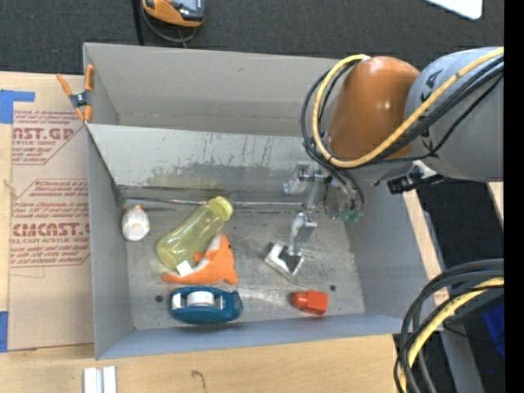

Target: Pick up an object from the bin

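Observation:
My gripper (301,206) hangs under the arm's orange cover over the right middle of the bin floor. Its two metal fingers stand apart, open, with nothing between them. Just below the lower fingertip (304,229) lies a small white and dark block-like thing (282,259); I cannot tell whether the finger touches it. A small red-orange cap-like piece (309,302) lies nearer the front wall, right of centre.
Left of the gripper a yellow plastic bottle (195,232) lies tilted, partly over an orange piece (216,265). A blue and white tape dispenser (205,305) sits at the front. A small white object (135,223) rests by the left wall.

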